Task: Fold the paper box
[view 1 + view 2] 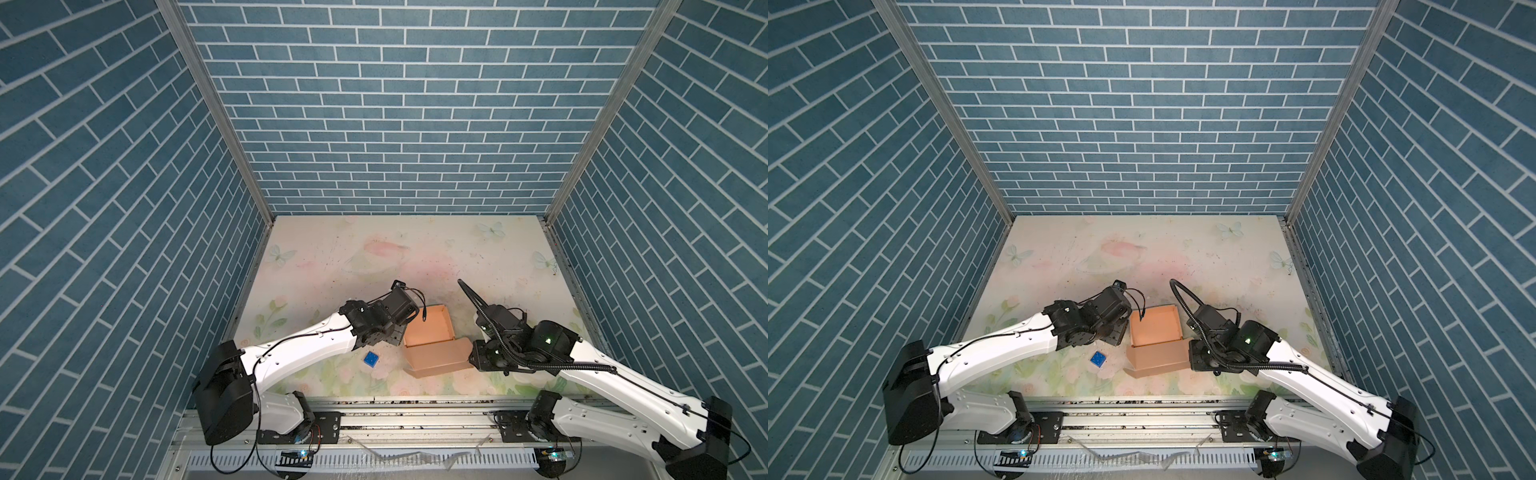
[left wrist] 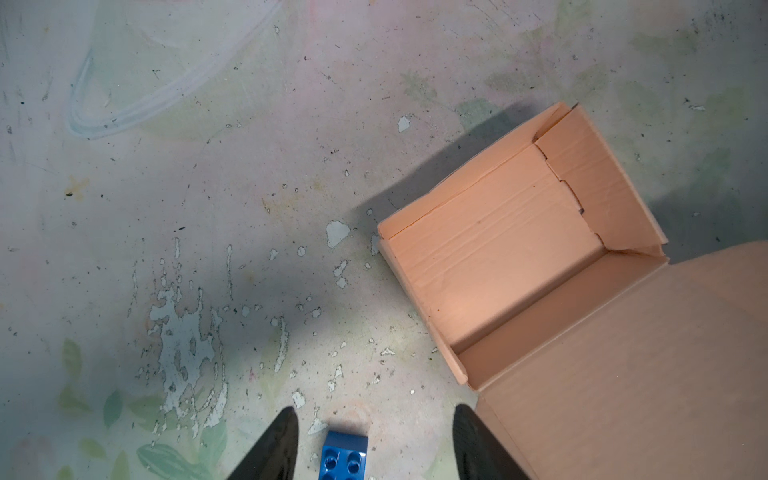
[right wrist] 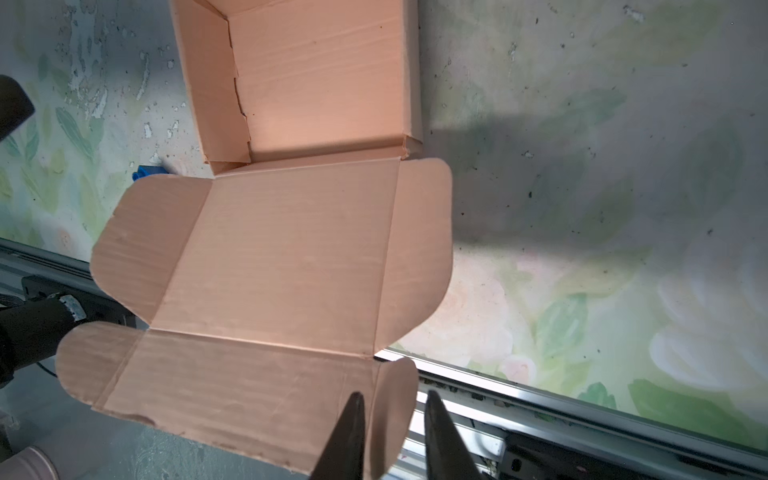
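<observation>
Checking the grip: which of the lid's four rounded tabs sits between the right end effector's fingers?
The small ear on the tuck flap's end away from the blue brick; the right end effector straddles it, and the others are untouched.

Table (image 1: 415, 257): one.
Paper box (image 1: 428, 332): one, seen in both top views (image 1: 1156, 332).
Blue studded brick (image 1: 371, 359): one, on the table near the paper box, on its left-arm side.
Arms: two, the left arm (image 1: 299, 345) and the right arm (image 1: 623, 382), one on each side of the paper box.
End effectors: two, the left end effector (image 2: 374, 415) and the right end effector (image 3: 395, 395), each with two fingers (image 2: 274, 449).
</observation>
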Controlling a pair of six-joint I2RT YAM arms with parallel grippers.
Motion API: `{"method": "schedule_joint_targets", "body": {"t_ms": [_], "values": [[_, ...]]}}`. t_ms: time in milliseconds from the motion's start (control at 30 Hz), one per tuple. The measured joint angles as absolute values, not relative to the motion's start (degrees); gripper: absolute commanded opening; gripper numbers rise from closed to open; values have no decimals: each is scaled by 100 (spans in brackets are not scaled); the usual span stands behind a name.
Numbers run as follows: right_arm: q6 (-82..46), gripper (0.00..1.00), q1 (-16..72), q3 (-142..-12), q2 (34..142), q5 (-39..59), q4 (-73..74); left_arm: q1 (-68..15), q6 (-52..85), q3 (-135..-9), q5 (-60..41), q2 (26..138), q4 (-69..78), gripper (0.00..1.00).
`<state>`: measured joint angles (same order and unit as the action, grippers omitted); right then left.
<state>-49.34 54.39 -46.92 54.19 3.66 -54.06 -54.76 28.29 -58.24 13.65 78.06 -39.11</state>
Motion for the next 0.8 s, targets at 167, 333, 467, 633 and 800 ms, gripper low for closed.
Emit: {"method": "schedule_joint_targets", "body": {"t_ms": [167, 333, 467, 633, 800], "values": [[-4974, 2, 5454, -4674, 5487, 274, -5369, -5476, 2827, -5824, 1367, 7806, -3916, 62], [-4969, 0, 5454, -4674, 5507, 132, -5360, -5476, 2829, -5824, 1380, 7806, -3938, 62], [-4947, 0, 5430, -4674, 5564, 34, -5352, -5476, 2829, -5826, 1387, 7806, -3994, 62], [-4823, 0, 5229, -4676, 5610, -25, -5349, -5459, 2829, -5826, 1391, 7806, -4073, 62], [-4541, 0, 4805, -4724, 5669, -12, -5347, -5422, 2829, -5824, 1400, 7800, -4163, 62]]}}
